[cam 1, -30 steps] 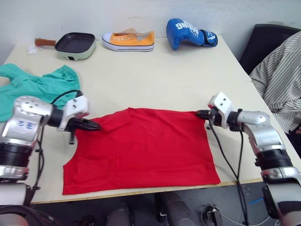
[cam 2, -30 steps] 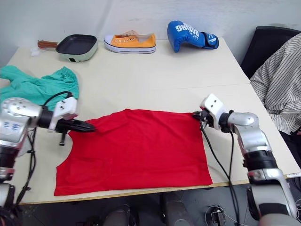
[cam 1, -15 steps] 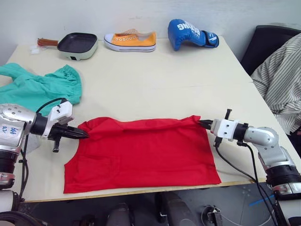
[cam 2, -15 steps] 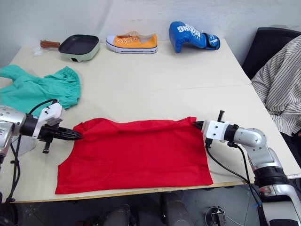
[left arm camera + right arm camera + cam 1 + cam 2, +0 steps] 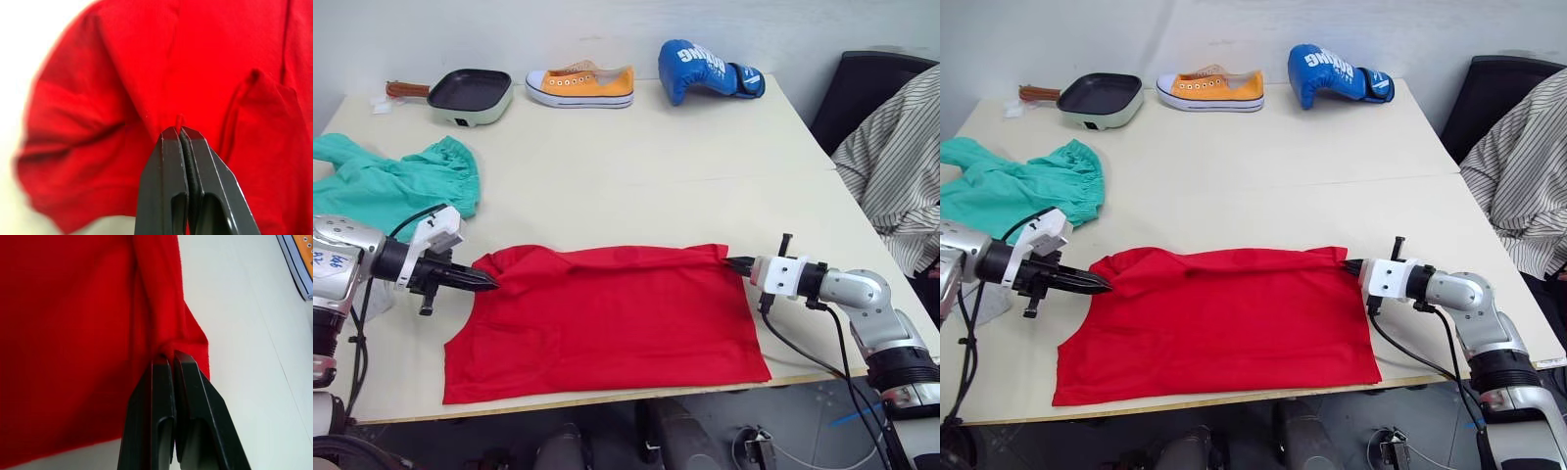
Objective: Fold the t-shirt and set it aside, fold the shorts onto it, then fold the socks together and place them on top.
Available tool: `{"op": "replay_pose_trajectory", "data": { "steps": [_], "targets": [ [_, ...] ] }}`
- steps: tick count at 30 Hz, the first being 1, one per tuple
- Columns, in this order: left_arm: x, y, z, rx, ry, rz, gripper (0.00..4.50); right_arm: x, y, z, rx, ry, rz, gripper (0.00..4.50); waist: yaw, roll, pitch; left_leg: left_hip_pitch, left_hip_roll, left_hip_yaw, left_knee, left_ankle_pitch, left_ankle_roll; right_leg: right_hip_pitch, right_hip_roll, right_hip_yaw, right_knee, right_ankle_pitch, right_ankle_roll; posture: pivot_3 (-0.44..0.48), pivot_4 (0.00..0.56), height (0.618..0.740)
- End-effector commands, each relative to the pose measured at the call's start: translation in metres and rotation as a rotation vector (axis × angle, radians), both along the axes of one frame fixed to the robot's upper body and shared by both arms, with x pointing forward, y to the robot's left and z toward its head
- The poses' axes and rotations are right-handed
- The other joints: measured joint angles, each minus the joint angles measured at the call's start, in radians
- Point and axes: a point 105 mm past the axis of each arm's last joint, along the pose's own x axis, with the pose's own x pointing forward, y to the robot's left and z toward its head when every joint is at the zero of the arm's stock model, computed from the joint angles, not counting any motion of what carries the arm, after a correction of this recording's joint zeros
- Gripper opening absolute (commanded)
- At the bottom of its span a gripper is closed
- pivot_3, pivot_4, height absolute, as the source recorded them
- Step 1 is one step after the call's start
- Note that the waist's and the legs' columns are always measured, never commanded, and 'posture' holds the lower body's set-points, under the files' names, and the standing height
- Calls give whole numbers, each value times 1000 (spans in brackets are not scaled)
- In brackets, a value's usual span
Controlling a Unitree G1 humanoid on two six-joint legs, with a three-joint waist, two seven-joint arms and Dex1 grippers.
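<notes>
The left gripper (image 5: 487,283) is pinched tight on a small fold of the t-shirt (image 5: 607,318) at its far left corner, the two black fingers (image 5: 168,181) pressed together with only a sliver of red cloth between the tips. The right gripper (image 5: 736,264) is likewise clamped on the far right corner of the t-shirt, its fingers (image 5: 161,406) closed flat against each other over a bunched edge of cloth. Both arms lie low over the table (image 5: 636,166), reaching in from either side, and the far edge of the t-shirt is drawn between them with a soft rolled crease along it. The rest of the t-shirt lies flat on the near part of the table, its near hem just at the table's front edge.

The shorts (image 5: 386,181) lie crumpled at the left side of the table, apart from the t-shirt, the gathered waistband toward the middle of the table.

Along the far edge stand a small pale green pan (image 5: 470,93) with a dark inside and a brown handle, nothing in it; an orange and white canvas shoe (image 5: 579,83); and a blue boxing glove (image 5: 703,69) with white lettering on it, too small to read fully. A striped cloth (image 5: 896,162) hangs over a dark chair (image 5: 862,83) at the right
</notes>
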Motion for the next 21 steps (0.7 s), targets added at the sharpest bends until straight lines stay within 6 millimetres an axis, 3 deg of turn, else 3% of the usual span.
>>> {"op": "replay_pose_trajectory", "data": {
  "steps": [1, 4, 8, 12, 13, 17, 19, 21],
  "targets": [
    [-11, 4, -2, 33, 29, -55, 0, -7, 1, 9, 12, -20, 27, 200, 1, 0, 0, 0, 0, 0, 0, 0, 0, 0, 0, 0, 0, 0, 0, 0, 150, 740],
    [-6, 6, -3, 28, 4, -16, 0, -10, 0, 13, 35, -17, 15, 913, 2, 0, 0, 0, 0, 0, 0, 0, 0, 0, 0, 0, 0, 0, 0, 0, 150, 740],
    [-10, 0, 10, -35, 7, -31, 894, -24, -2, 28, 127, 86, 18, 2291, 3, 0, 0, 0, 0, 0, 0, 0, 0, 0, 0, 0, 1, 0, 0, 0, 150, 740],
    [-10, -15, 43, -196, -17, -27, 2160, -41, 4, 49, 293, 286, 47, 2312, 10, 0, 0, 0, 0, -2, 1, 0, 0, 1, 0, -1, 1, 0, 0, 0, 150, 740],
    [-7, -21, 55, -264, -30, -16, 2160, -40, 8, 55, 337, 312, 45, 2312, 10, 0, 0, 0, 0, -2, 1, 0, 0, 1, 0, -1, 1, 0, 0, 0, 150, 740],
    [4, -37, 78, -401, -58, 4, 2207, -31, 24, 65, 437, 366, 26, 1415, 7, 0, 0, 1, 0, -4, 5, 0, 0, 5, 0, -3, 1, 0, 0, 0, 150, 740],
    [14, -44, 72, -392, -83, 24, 1836, -20, 35, 65, 456, 366, 9, 759, 5, 0, 0, 2, 0, -4, 5, 0, 0, 6, 0, -2, 1, 0, 0, 0, 150, 740],
    [25, -48, 50, -304, -100, 42, 1340, -5, 46, 62, 453, 360, -34, 48, 6, 0, 0, 2, 0, -4, 5, 0, 0, 6, 0, -3, 1, 0, 0, 0, 150, 740]
  ]
}}
